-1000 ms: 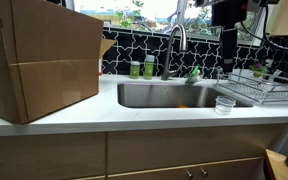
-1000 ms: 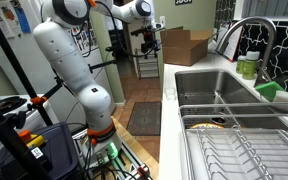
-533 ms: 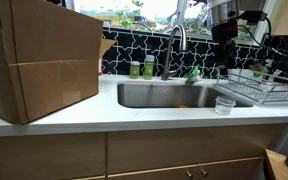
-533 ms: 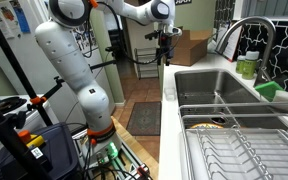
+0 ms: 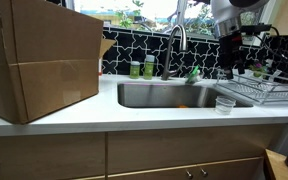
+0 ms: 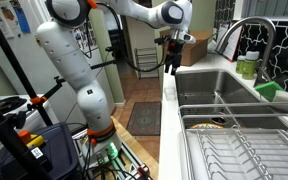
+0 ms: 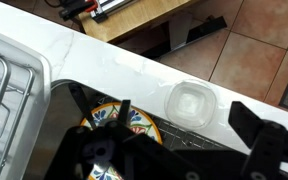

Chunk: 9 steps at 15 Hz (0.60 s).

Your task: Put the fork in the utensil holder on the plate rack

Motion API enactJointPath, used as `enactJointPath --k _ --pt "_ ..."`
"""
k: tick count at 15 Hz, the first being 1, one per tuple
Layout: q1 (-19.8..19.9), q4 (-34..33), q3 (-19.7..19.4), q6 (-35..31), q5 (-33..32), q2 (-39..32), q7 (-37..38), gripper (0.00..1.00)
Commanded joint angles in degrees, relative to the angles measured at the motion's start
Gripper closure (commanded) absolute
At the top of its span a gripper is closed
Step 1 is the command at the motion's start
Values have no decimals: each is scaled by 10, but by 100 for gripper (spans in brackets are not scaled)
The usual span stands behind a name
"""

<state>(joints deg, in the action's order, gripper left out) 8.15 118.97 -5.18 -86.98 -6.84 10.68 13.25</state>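
One arm [image 6: 69,55]: stretched high, wrist pointing down over the counter [image 7: 134,70].
Claw [image 7: 179,125]: fingers spread wide, holding nothing, touching nothing.

The plate rack [image 5: 269,93] is low, wide and rectangular, made of thin silver wire. It sits level on the counter, just beside the sink [image 5: 164,95], with its ribs upright in rows [image 6: 239,150].

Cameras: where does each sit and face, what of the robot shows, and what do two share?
An exterior view: before the counter, facing the sink; tool upper right.
An exterior view: beyond the plate rack, facing along the counter; whole arm.
Wrist view: looks down on the clear cup; tool fingers below.
Shared: all show the sink.
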Motion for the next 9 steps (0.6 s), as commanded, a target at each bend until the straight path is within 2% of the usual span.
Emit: enactJointPath --k 1,4,9 --pt "-3 -1 -1 1 0 0 2 0" --pt "13 17 -15 -43 -38 -23 14 0" --pt "35 65 -54 -214 -43 -49 -33 0"
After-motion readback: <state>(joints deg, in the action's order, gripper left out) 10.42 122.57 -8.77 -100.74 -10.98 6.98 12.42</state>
